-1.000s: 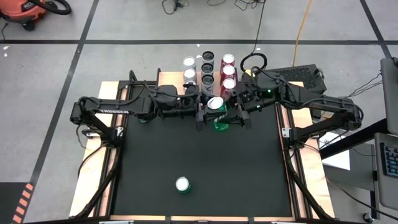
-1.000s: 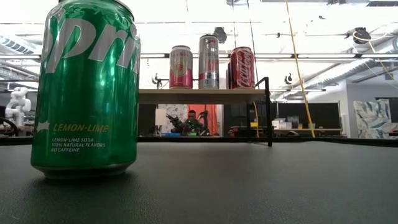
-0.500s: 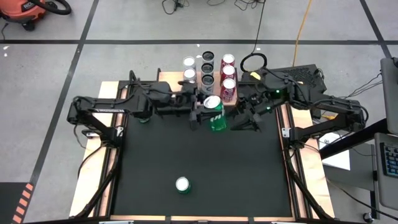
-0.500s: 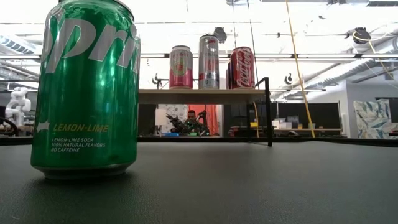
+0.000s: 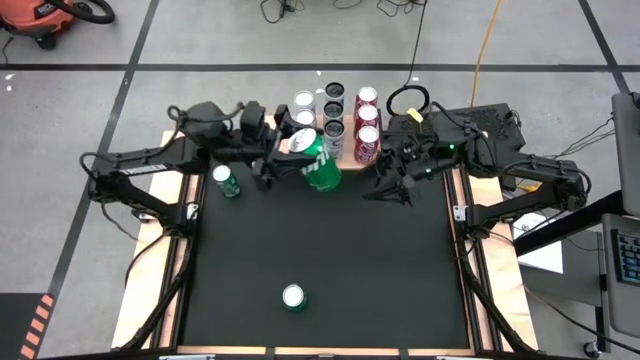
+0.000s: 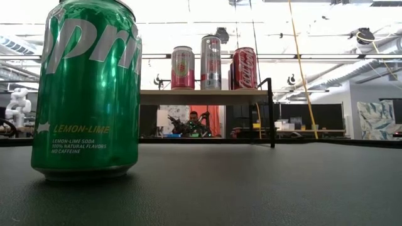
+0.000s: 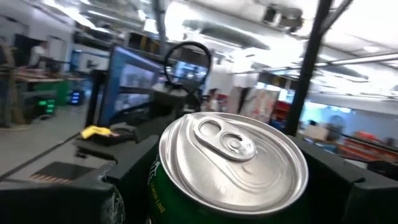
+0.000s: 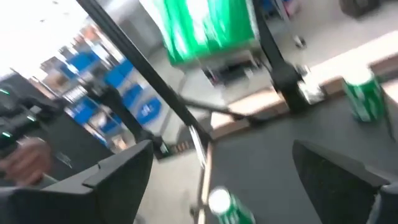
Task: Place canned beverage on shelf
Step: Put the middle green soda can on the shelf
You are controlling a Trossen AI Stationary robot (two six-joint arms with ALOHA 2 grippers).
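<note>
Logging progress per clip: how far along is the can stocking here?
Done: silver, black and red cans stand on the wood-topped shelf. In hand: the left gripper holds a tilted green soda can beside the shelf; the right gripper is open. Left: setting it down, plus two green cans on the black table.

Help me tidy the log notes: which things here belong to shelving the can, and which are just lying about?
In the job:
- green can, tilted, held in the left gripper
- shelf, cans already on it
- right gripper, open, beside the shelf

Lying about:
- green can near the table's front edge
- green can at the table's left side
</note>
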